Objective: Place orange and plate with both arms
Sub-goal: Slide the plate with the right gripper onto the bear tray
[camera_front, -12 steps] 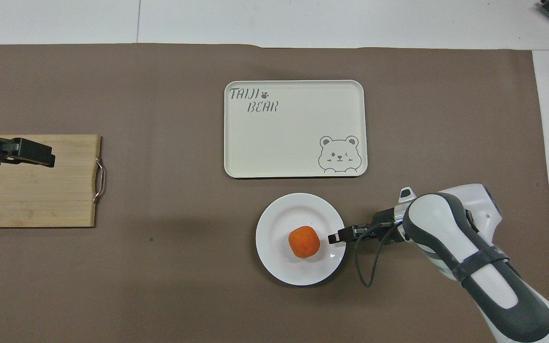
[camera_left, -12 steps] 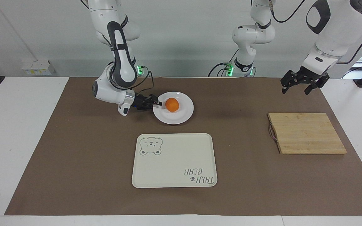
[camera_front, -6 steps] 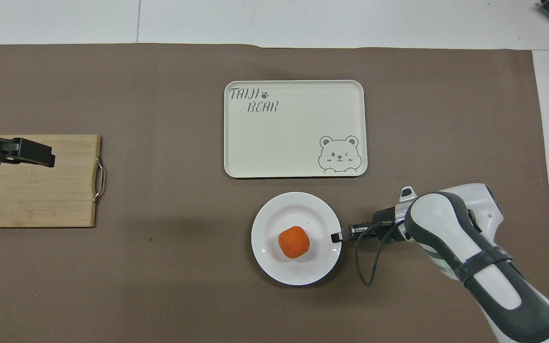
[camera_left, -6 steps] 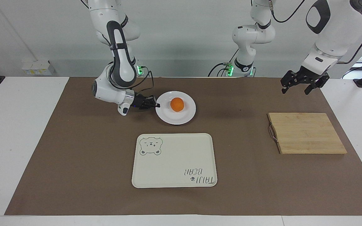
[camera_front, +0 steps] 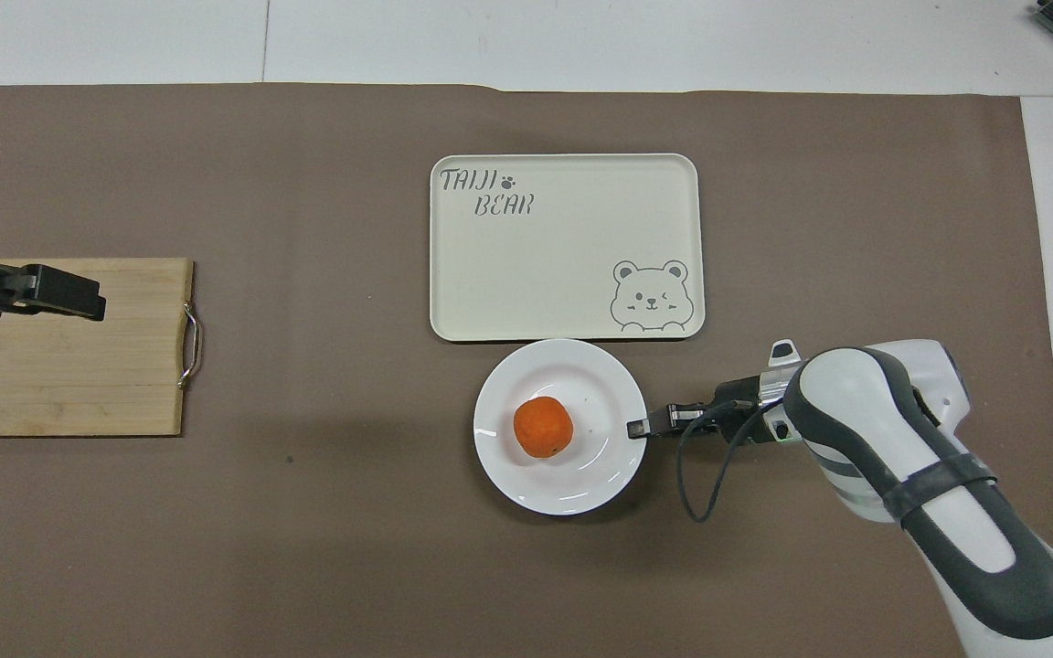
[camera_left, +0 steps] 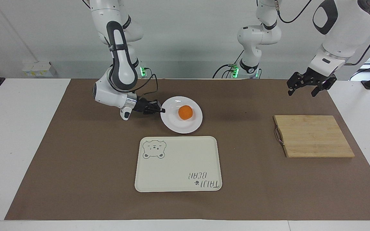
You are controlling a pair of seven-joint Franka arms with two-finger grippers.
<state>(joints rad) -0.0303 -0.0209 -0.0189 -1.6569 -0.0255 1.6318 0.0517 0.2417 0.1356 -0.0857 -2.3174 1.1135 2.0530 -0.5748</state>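
1. The right gripper (camera_left: 162, 110) lay low and level at the rim of the plate (camera_left: 172, 123), on the edge toward the right arm's end of the table.
2. Its fingers (camera_front: 641, 427) were clamped on that rim, as far as the overhead view showed; the facing view could not settle it.
3. The plate reached away from those fingertips toward the table's middle, its edge just beside the tray (camera_front: 563, 247), perhaps touching or slightly overlapping the tray's nearer rim.
4. The orange (camera_left: 185, 112) sat in the plate's well, clear of the fingertips and near the plate's centre.
5. The left gripper (camera_left: 310, 84) hung in the air over the mat (camera_left: 92, 166), near the board (camera_left: 313, 136), with its fingers apart and pointing down, holding nothing.
6. The board lay flat under and in front of those open fingers, well apart from the plate.
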